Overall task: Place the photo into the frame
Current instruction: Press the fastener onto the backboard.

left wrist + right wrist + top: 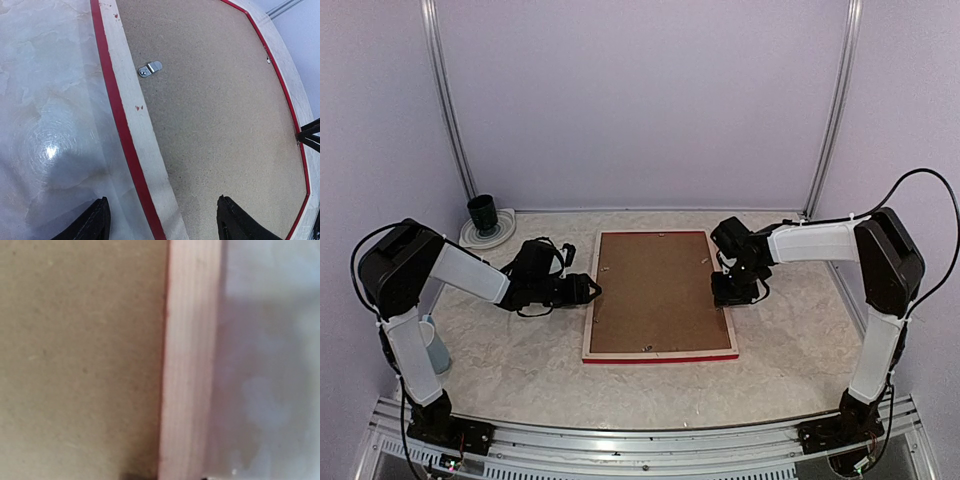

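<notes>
The frame [660, 354] lies face down in the middle of the table, its pale wood back up and its red edge showing at the front. A plain brown backing board [655, 290] fills it. The photo is out of view. My left gripper [588, 290] is open and empty at the frame's left rail; in the left wrist view its jaws [162, 212] straddle that rail [131, 100]. My right gripper [735, 290] sits low over the right rail [190, 365], its tips just showing on either side, apart.
A small metal turn clip [150, 68] sits on the backing board near the left rail. A black cup [482, 212] on a white dish stands at the back left. A pale blue cup [435, 345] stands beside the left arm's base.
</notes>
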### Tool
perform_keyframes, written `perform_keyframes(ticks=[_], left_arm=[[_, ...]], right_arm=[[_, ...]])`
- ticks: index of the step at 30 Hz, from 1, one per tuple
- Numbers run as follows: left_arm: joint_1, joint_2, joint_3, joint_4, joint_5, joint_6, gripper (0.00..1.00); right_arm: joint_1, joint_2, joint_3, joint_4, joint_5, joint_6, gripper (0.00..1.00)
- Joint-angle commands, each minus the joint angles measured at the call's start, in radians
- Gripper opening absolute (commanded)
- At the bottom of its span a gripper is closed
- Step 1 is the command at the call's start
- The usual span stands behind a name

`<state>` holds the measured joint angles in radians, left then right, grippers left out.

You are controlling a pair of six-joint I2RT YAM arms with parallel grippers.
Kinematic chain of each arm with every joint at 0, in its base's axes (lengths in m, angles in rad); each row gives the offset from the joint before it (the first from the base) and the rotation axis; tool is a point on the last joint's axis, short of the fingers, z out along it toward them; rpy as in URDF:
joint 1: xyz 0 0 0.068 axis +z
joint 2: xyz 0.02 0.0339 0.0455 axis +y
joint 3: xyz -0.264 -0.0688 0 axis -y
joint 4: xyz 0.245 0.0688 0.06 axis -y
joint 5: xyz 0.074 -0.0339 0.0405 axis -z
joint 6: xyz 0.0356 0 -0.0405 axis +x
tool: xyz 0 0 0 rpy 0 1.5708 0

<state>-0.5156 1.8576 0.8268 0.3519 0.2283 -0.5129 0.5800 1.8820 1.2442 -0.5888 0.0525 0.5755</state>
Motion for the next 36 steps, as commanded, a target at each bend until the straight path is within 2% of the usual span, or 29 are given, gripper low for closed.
perform_keyframes(ticks=[1,18,26,36], left_arm=[[0.008,-0.009,-0.024,-0.051,0.005,-0.009,0.72],[0.007,-0.003,-0.023,-0.05,0.006,-0.01,0.72],[0.008,0.0,-0.023,-0.049,0.008,-0.01,0.72],[0.008,-0.003,-0.023,-0.048,0.01,-0.01,0.72]], right_arm=[[-0.004,0.016,-0.002,0.02,-0.03,0.017,0.33],[0.0,0.023,-0.021,-0.03,-0.002,-0.024,0.32],[0.0,0.026,-0.03,-0.006,0.007,-0.02,0.19],[0.0,0.031,-0.017,-0.015,-0.001,-0.032,0.15]])
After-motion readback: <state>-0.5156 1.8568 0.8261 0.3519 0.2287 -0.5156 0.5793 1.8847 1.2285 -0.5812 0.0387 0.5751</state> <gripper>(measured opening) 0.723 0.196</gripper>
